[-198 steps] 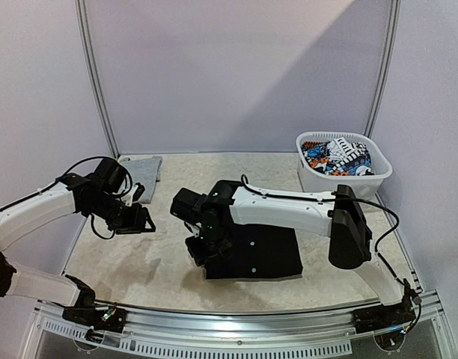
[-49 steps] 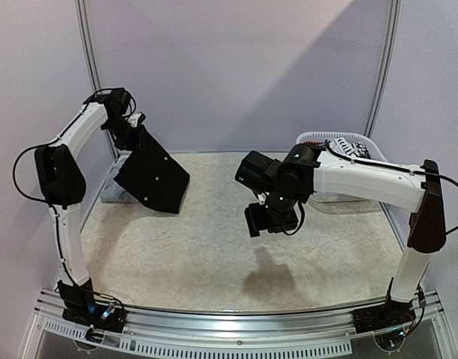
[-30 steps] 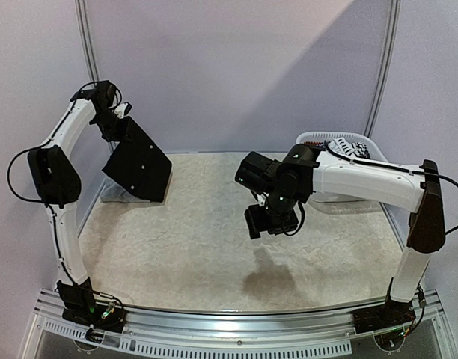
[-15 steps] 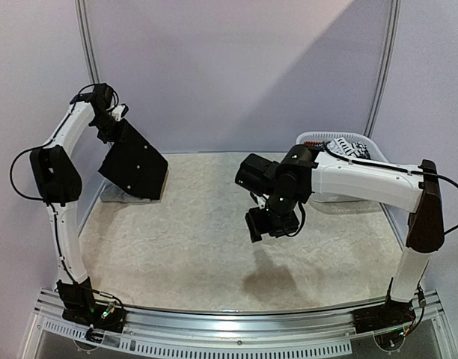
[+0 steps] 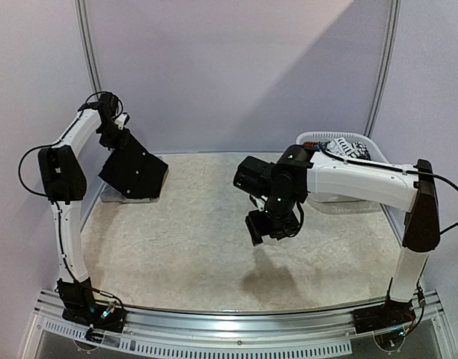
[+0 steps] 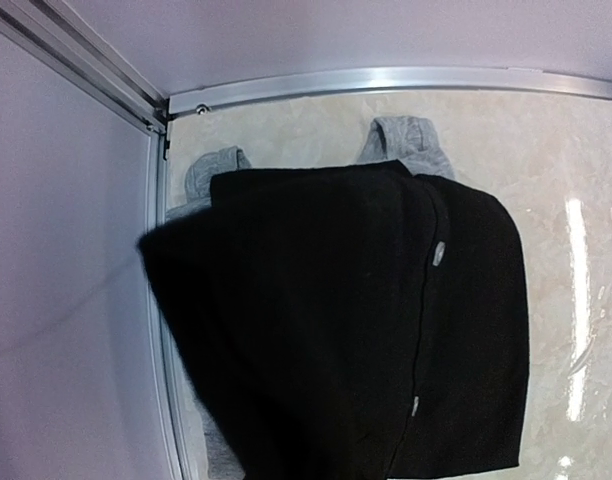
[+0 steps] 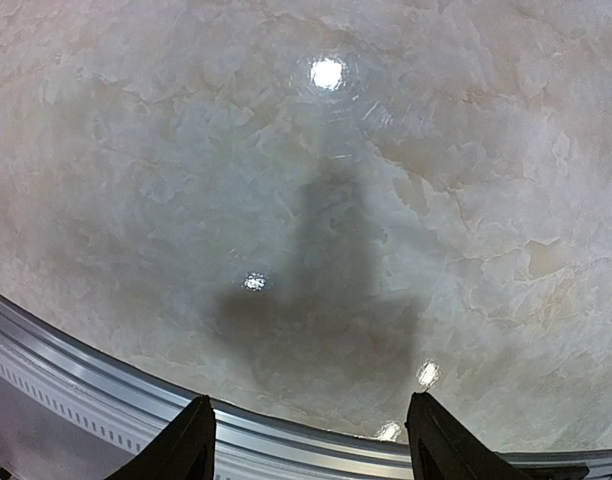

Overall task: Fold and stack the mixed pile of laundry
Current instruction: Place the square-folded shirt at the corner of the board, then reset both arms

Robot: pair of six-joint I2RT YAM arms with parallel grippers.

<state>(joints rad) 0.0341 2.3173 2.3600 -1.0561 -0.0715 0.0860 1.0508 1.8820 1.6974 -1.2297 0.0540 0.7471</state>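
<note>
My left gripper (image 5: 118, 134) is raised at the back left corner, shut on the top edge of the folded black garment (image 5: 133, 170). The garment hangs down with its lower edge on the light grey top (image 5: 111, 196). In the left wrist view the black garment (image 6: 366, 320) covers my fingers, and the grey top's straps (image 6: 411, 150) show beyond it. My right gripper (image 5: 266, 228) hovers open over the middle of the table; its view shows both fingertips (image 7: 191, 445) with nothing between them. The printed piece (image 5: 341, 149) lies in the basket.
The white laundry basket (image 5: 367, 179) stands at the back right. A metal rail (image 7: 106, 410) runs along the table's front edge, below my right gripper. Metal frame posts (image 6: 96, 75) and walls close in the back left corner.
My left arm has carried the black garment toward the grey top in the back left corner. My right arm has risen and its gripper has opened wider.
</note>
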